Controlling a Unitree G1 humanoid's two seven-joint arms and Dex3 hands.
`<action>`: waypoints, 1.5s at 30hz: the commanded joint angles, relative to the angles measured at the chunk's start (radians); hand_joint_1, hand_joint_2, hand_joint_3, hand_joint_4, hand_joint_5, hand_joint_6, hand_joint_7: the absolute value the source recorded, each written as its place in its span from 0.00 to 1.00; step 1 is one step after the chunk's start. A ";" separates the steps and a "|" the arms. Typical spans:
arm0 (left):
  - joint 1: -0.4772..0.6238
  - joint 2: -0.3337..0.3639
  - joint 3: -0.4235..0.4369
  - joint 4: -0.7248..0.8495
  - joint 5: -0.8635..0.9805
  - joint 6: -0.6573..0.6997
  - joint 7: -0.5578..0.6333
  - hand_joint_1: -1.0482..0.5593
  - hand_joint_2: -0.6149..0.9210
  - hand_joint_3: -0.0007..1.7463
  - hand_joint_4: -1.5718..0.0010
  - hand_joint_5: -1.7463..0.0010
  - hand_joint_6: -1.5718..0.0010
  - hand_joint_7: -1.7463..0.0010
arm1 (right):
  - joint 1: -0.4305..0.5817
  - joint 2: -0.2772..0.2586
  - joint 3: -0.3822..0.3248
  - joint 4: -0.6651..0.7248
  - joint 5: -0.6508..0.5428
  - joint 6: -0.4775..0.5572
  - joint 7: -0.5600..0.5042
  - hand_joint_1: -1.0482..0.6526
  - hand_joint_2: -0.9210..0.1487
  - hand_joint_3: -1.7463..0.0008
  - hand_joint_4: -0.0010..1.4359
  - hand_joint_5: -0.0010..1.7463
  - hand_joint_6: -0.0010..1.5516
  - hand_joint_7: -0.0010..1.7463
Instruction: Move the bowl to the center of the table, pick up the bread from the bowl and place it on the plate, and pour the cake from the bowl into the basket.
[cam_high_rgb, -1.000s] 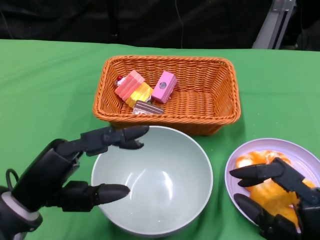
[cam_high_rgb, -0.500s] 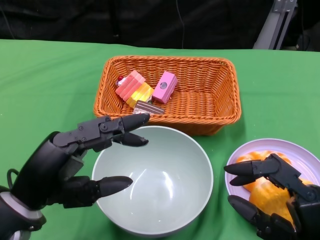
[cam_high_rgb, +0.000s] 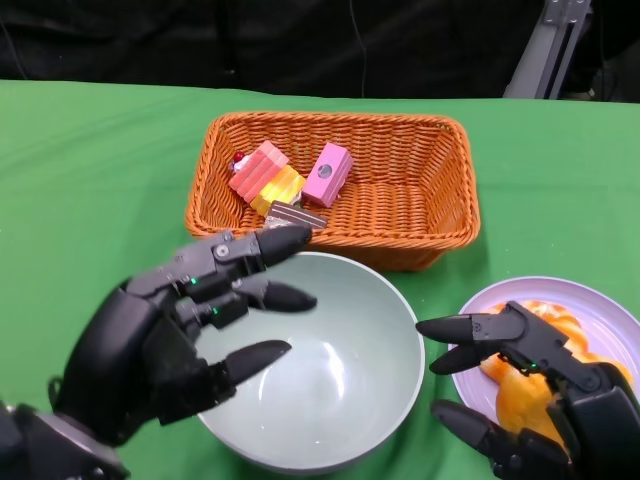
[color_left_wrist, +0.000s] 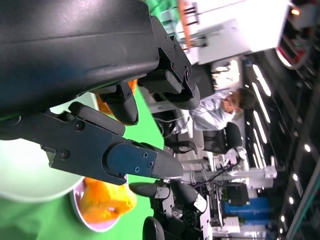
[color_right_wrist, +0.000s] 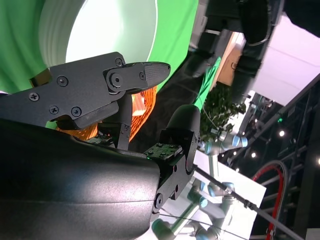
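The empty bowl (cam_high_rgb: 318, 362) is found at mid-desk directly between both robot hands, the left robot hand (cam_high_rgb: 165, 345) spread and unladen over its left rim, the right robot hand (cam_high_rgb: 535, 395) spread over the bread (cam_high_rgb: 520, 385) on the plate (cam_high_rgb: 600, 305).

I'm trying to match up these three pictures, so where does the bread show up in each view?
Head view: bread lower right, on the plate, partly behind the right hand.
Right wrist view: not visible.
Left wrist view: bread near the bottom edge, on the plate.
Shared landmark: the bowl.
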 joint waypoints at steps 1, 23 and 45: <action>0.010 -0.016 0.032 -0.034 0.005 0.036 0.002 0.33 1.00 0.10 0.77 0.35 0.63 0.84 | 0.004 -0.006 0.001 -0.020 0.017 0.011 0.002 0.40 0.00 0.90 0.27 0.64 0.24 0.40; 0.078 -0.169 0.058 -0.113 0.008 0.185 0.051 0.37 1.00 0.11 0.76 0.23 0.72 0.50 | 0.003 0.005 0.021 -0.038 0.046 0.032 -0.001 0.39 0.00 0.89 0.27 0.64 0.26 0.40; 0.212 -0.283 0.075 -0.016 -0.014 0.036 -0.063 0.56 0.68 0.82 0.42 0.00 0.49 0.09 | -0.028 0.104 0.055 0.016 0.103 -0.042 -0.056 0.58 0.49 0.21 0.59 0.94 0.50 0.77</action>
